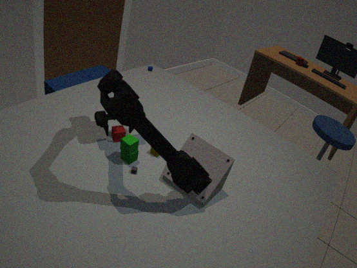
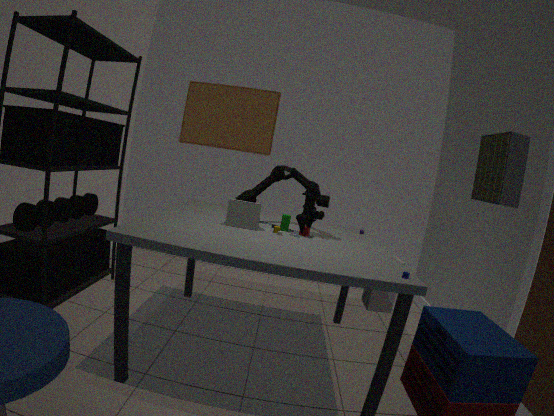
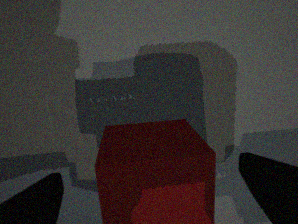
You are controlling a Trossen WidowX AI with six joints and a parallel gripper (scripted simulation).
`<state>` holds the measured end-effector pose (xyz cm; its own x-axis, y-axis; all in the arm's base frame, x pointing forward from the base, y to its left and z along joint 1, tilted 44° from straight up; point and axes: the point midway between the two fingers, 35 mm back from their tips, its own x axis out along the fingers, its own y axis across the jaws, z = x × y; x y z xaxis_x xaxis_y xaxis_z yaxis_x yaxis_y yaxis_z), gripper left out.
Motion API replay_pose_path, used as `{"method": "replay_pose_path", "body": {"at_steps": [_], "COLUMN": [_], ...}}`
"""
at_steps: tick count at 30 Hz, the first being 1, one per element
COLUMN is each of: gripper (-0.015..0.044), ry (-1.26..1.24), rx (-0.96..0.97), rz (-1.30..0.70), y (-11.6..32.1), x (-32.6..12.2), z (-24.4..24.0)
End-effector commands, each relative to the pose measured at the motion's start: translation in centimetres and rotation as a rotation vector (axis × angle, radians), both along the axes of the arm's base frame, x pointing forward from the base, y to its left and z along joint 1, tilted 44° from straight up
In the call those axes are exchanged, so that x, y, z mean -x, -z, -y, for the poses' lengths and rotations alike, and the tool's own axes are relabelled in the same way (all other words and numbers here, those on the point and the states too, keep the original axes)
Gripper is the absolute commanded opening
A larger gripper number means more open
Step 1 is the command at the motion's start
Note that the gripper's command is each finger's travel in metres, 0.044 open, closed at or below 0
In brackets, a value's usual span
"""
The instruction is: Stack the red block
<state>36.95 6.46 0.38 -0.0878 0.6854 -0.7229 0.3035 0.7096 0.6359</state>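
The red block [image 1: 118, 136] [image 2: 305, 233] [image 3: 155, 145] sits on the table beside the green tower. My gripper [image 1: 118, 132] [image 2: 304, 230] [image 3: 153, 171] is open and low over it, with one finger on each side of the block. In the wrist view the block stands between the two dark fingers, with gaps on both sides. The green tower [image 1: 129, 151] [image 2: 285, 223] is two stacked green blocks, upright, close to the red block on the arm-base side. The tower does not show in the wrist view.
A yellow block [image 1: 154, 152] [image 2: 276, 229] lies near the tower, partly behind the arm in the top view. A small grey cube [image 1: 134, 170] lies by the tower's foot. The arm stands on a pale box [image 1: 209, 151] [image 2: 243, 216]. A blue cube [image 1: 150, 68] [image 2: 406, 275] lies far off.
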Motion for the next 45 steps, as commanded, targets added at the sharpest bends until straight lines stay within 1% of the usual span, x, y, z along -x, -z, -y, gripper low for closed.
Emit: {"method": "replay_pose_path", "body": {"at_steps": [1, 18, 27, 35, 40, 41, 45], "gripper": [0.0440, 0.0440, 0.0204, 0.0150, 0.0019, 0.0000, 0.0000], "ry": [-0.002, -0.002, -0.002, -0.002, -0.001, -0.001, -0.001], "rx": [-0.006, -0.006, -0.006, -0.006, -0.005, -0.005, -0.004], "rz": [-0.008, -0.008, -0.008, -0.008, -0.008, -0.008, -0.008], "y": [0.5, 0.5, 0.5, 0.5, -0.4, -0.8, -2.1], "x": [0.3, 0.3, 0.3, 0.3, 0.1, 0.0, -0.1], "z": [-0.7, -0.7, -0.7, -0.7, 0.3, 0.6, 2.0]}}
